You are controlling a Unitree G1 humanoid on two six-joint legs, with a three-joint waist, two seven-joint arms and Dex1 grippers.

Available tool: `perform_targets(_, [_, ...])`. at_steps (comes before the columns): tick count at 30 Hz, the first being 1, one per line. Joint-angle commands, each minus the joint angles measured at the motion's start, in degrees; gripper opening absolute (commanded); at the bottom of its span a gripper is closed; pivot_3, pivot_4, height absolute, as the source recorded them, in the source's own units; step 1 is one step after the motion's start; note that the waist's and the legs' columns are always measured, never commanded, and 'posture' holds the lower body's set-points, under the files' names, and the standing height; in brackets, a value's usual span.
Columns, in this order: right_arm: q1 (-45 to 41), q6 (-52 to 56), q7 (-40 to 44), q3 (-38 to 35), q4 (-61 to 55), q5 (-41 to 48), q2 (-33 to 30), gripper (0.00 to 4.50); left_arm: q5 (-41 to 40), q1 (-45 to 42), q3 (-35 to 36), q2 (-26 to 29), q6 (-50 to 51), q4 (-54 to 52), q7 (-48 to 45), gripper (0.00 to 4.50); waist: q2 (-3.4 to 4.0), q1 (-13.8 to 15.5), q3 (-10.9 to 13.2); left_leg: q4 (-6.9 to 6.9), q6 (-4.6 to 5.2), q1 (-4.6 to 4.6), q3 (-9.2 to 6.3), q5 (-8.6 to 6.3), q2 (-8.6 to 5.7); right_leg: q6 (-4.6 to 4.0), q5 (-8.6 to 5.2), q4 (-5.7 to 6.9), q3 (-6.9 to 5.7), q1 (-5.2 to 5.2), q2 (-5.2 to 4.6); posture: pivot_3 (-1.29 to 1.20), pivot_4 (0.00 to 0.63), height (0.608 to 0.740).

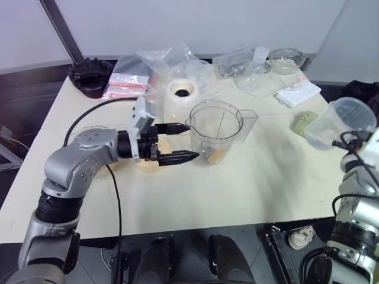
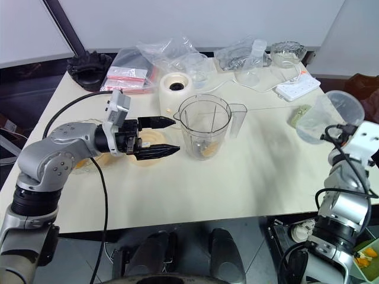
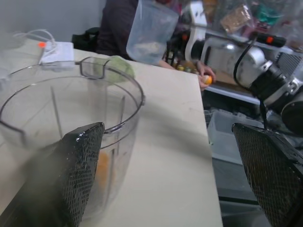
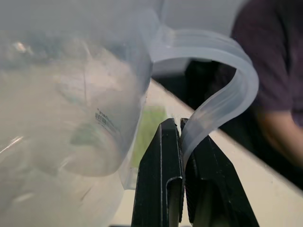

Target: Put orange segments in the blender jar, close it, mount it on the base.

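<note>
We read no writing; only a small barcode label shows on the measuring cup. Our left gripper gapes wide beside the blender jar mid-table, holding nothing. Our right gripper pinches the cup's handle by the table's right edge.

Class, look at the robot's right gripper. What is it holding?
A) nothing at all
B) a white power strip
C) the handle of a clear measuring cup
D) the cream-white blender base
C: the right gripper is shut on the looped handle of the clear measuring cup, which it holds lifted at the table's right edge, away from the blender jar.
</note>
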Motion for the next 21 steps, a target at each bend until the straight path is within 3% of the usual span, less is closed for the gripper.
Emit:
perform_targets(1, [-0.1, -6.9, -0.9, -0.8, 6.0, 1.9, 0.9, 0.05, 1.2, 0.1, -1.3, 0.9, -1.0, -0.8, -1.6, 4.5, 0.0, 0.0, 0.0, -0.01, 0.0, 0.07, 0.03, 0.0, 0.0, 0.0, 0.0, 0.0, 0.07, 0.05, 0.0, 0.0, 0.15, 0.74])
perform_targets(10, [-1.5, -15.8, -3.5, 2.0, 19.6, 1.4, -0.2, 0.05, 4.7, 1.7, -3.5, 2.6, -3.1, 0.5, -4.8, 4.5, -0.01, 0.0, 0.0, -0.18, 0.0, 0.17, 0.24, 0.0, 0.0, 0.04, -0.03, -0.11, 0.33, 0.07, -0.02, 0.0, 0.15, 0.74])
perform_targets(19, [-3.6, -16.6, -8.5, 3.7, 24.8, 1.7, -0.5, 0.05, 7.5, 2.7, -4.0, 2.1, -4.5, 1.0, -3.7, 4.5, -0.05, -1.0, 0.0, -0.21, 0.0, 0.2, 0.23, 0.0, 0.01, 0.06, -0.03, -0.1, 0.35, 0.08, -0.02, 0.0, 0.15, 0.74])
perform_targets(21, [-3.5, -16.7, -8.6, 4.6, 25.3, 1.3, -0.6, 0.64, 7.8, 2.9, -3.7, 2.1, -4.7, 1.1, -3.6, 4.5, -0.06, -1.1, 0.0, -0.21, 0.0, 0.19, 0.23, 0.0, 0.01, 0.07, -0.03, -0.12, 0.35, 0.08, -0.03, 0.0, 0.15, 0.74])
